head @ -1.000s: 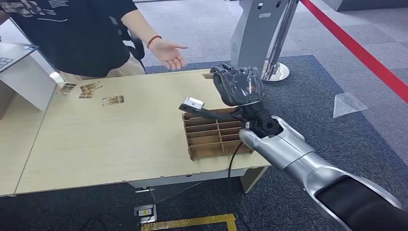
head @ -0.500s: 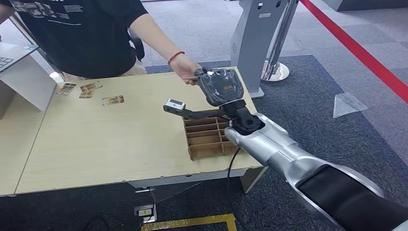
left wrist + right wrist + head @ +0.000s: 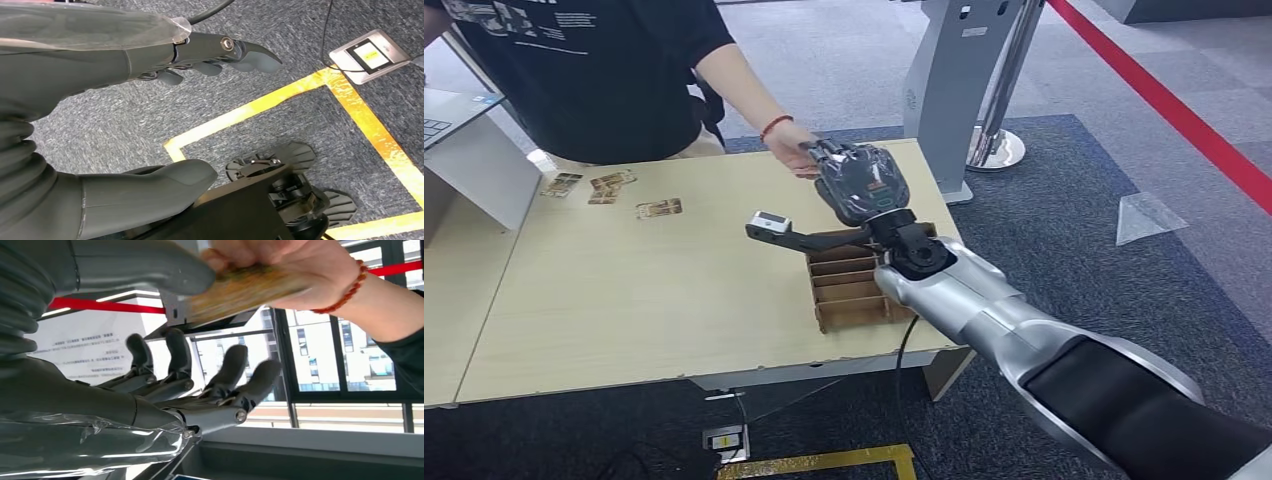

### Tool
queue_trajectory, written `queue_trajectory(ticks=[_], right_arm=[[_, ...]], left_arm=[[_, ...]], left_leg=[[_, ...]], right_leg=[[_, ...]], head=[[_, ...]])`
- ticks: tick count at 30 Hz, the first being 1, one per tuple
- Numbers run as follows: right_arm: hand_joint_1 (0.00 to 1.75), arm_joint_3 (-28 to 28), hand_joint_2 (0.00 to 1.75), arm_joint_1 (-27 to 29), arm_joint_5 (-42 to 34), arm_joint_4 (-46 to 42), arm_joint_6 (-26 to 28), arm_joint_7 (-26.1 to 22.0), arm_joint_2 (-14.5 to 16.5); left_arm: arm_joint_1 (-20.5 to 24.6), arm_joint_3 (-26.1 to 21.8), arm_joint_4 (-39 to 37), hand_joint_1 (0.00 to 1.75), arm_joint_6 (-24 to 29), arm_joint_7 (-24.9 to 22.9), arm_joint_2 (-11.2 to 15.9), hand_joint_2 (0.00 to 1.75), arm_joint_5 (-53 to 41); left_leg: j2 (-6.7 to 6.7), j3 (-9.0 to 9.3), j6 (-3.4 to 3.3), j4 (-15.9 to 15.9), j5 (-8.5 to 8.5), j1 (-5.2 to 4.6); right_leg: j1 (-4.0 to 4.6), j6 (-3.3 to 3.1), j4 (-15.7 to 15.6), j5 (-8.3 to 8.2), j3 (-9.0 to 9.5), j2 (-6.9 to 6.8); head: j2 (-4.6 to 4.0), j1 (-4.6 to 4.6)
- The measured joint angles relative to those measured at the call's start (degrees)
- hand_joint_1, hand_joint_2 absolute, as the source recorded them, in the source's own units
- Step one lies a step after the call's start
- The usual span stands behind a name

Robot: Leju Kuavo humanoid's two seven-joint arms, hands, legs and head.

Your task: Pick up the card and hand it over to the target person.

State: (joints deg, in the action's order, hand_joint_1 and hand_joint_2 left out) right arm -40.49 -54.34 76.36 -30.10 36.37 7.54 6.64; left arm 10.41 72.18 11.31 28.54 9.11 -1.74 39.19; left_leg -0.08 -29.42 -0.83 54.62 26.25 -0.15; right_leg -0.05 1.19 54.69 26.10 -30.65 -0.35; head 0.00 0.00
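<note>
My right hand (image 3: pixel 859 180) is stretched over the table's far edge and meets a person's hand (image 3: pixel 786 143) with a red wrist cord. In the right wrist view the yellowish card (image 3: pixel 240 290) is gripped by the person's fingers (image 3: pixel 280 260). One end of it lies against my thumb (image 3: pixel 150 265). My other fingers (image 3: pixel 225 375) are spread out with a clear gap to the card. My left hand (image 3: pixel 150 60) hangs over the carpet, fingers and thumb apart, nothing in it.
A slotted wooden box (image 3: pixel 849 285) stands on the table (image 3: pixel 644 290) under my right forearm. Several cards (image 3: pixel 659 208) lie at the far left near a laptop (image 3: pixel 449 110). A grey kiosk (image 3: pixel 954 60) and a barrier post stand beyond the table.
My right arm has swung left towards the person. The person's hand has come in to meet it and taken hold of the card.
</note>
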Motion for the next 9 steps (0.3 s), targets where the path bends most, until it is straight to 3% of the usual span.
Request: queue_trajectory(ticks=[4, 9], right_arm=[[0.0, 0.1, 1.75, 2.86, -4.59, -10.07, -3.83, -2.7, -2.46], [0.0, -0.42, 1.75, 8.42, -8.26, -27.81, -9.56, -1.86, -8.09]], left_arm=[[-0.11, -0.39, 0.03, 0.0, 0.09, 0.39, 0.34, 1.75, 0.41], [-0.17, -1.24, 0.1, 0.0, 0.36, 0.83, 0.73, 1.75, 1.16]], left_leg=[[-0.04, -0.01, 0.0, -0.01, 0.0, 0.01], [-0.19, -0.02, -0.01, 0.02, -0.01, 0.04]], right_leg=[[0.01, 0.0, -0.01, 0.0, 0.0, -0.04], [0.05, 0.01, -0.06, 0.02, 0.04, -0.19]], head=[[0.0, 0.0], [0.0, 0.0]])
